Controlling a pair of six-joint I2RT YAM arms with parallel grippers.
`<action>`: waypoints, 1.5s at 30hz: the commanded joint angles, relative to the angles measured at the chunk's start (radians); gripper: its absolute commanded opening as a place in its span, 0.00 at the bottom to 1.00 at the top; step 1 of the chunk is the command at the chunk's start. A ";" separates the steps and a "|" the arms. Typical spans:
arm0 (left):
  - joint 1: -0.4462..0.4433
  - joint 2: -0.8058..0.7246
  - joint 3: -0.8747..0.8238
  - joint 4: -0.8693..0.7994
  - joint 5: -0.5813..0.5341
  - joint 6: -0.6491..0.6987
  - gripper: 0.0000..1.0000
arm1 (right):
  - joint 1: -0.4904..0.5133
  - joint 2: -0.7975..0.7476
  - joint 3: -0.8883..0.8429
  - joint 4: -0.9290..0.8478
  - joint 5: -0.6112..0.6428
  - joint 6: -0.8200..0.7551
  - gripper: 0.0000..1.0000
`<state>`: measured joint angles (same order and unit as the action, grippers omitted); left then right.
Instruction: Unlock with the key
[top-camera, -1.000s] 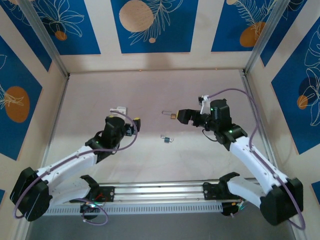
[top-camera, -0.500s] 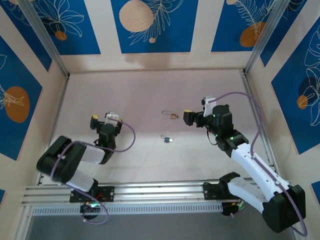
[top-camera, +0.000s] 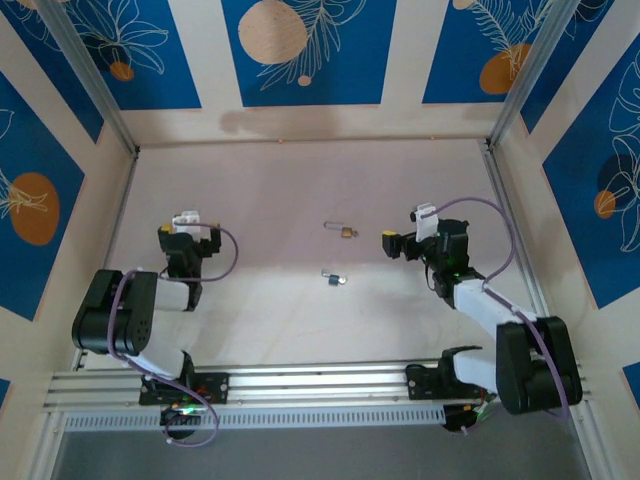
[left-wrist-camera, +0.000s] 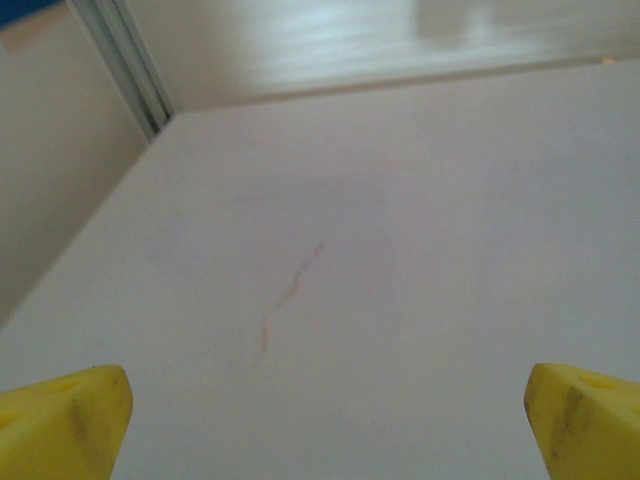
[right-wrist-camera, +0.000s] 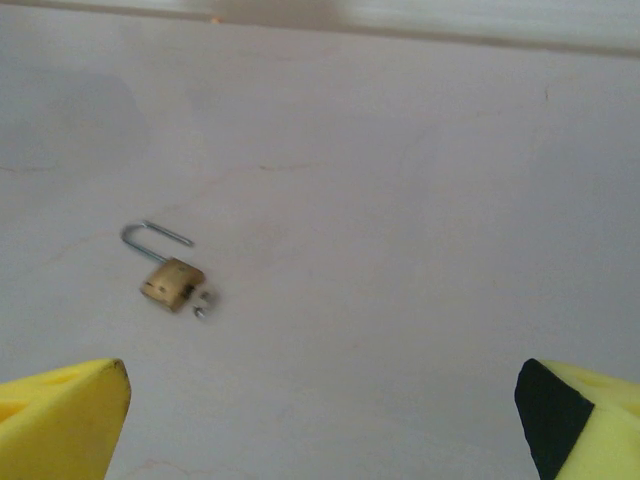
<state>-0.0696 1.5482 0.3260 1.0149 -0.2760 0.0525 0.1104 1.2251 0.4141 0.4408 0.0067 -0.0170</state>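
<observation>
Table (top-camera: 300, 180): walls on far, left and right sides; arm bases along near edge.
Padlock (top-camera: 344, 230): flat on table, about mid-width, toward the far half; shackle end points left.
Small second item (top-camera: 332, 279): on table, nearer than padlock, slightly left of it, apart from it.
Right gripper (top-camera: 390, 243): right of padlock, near, not touching.
Left gripper (top-camera: 178, 232): well left of both items, close to left wall.
Right wrist view: padlock ahead-left of fingers; small piece (right-wrist-camera: 203, 303) just beside lock body, contact unclear.
</observation>
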 joint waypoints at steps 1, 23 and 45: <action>0.001 0.010 -0.001 0.006 0.070 -0.060 1.00 | -0.022 0.105 -0.036 0.248 -0.053 -0.017 0.99; -0.002 0.015 0.026 -0.038 0.118 -0.038 1.00 | -0.123 0.298 0.010 0.347 0.036 0.116 0.99; -0.001 0.015 0.048 -0.081 0.222 0.001 1.00 | -0.114 0.298 0.006 0.362 0.050 0.109 0.99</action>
<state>-0.0700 1.5574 0.3565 0.9329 -0.0780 0.0357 -0.0078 1.5280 0.4152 0.7982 0.0452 0.0883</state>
